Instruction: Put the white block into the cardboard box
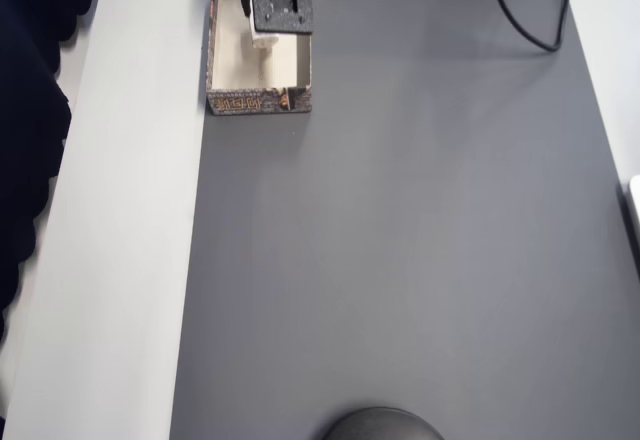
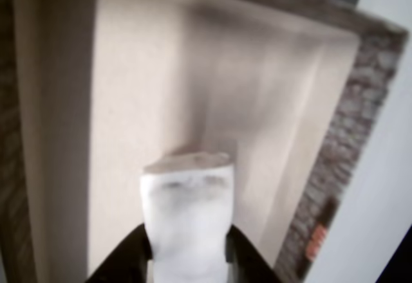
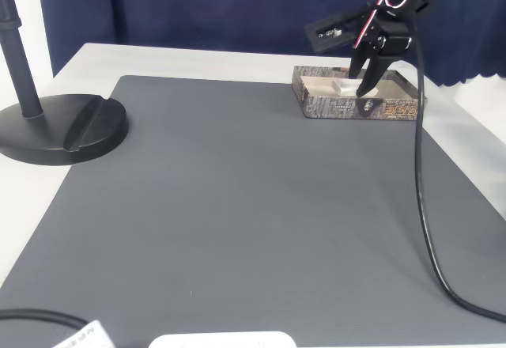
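1. The white block (image 2: 188, 222) sat pinched between the two dark fingers of the gripper (image 2: 187, 257), held inside the cardboard box (image 2: 64, 135) over its pale floor; whether it touched the floor could not be told.
2. In the fixed view the gripper (image 3: 362, 88) reached down into the box (image 3: 320, 104), with the block (image 3: 345, 87) a pale patch at its tips.
3. From overhead, the box (image 1: 258, 102) lay at the far left corner of the grey mat (image 1: 400, 240), its left wall running along the mat's left edge and its far end cut off by the picture's top edge.
4. The arm's black plate covered much of the box interior from overhead, so the block (image 1: 268, 44) showed as a small white sliver beneath it.
5. The rest of the mat lay open, from the box's near wall to the near edge and across to the right edge.
6. A black cable (image 3: 421, 182) hung from the arm and trailed down the mat's right side.
7. A black round stand base (image 3: 63, 130) sat on the white tabletop (image 3: 198, 59) just off the mat's left edge in the fixed view.
8. The wrist view was blurred, so the block's surface and the box's print were hard to make out.
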Available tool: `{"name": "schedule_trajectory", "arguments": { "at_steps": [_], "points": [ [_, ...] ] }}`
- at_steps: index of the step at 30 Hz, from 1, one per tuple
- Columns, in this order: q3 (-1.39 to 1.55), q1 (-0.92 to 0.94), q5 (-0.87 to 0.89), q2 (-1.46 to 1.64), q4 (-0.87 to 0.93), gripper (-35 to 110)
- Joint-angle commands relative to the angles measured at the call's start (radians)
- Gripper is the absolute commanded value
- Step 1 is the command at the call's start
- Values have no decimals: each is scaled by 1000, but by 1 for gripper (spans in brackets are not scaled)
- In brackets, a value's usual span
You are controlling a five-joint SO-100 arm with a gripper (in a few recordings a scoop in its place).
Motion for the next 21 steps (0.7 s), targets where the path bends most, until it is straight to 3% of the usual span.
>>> {"name": "schedule_trajectory", "arguments": {
  "at_steps": [1, 10, 21],
  "points": [
    [-15, -23, 2, 14, -15, -2],
    [-26, -26, -14, 15, -12, -2],
    [-49, -17, -21, 25, -15, 16]
  ]
}}
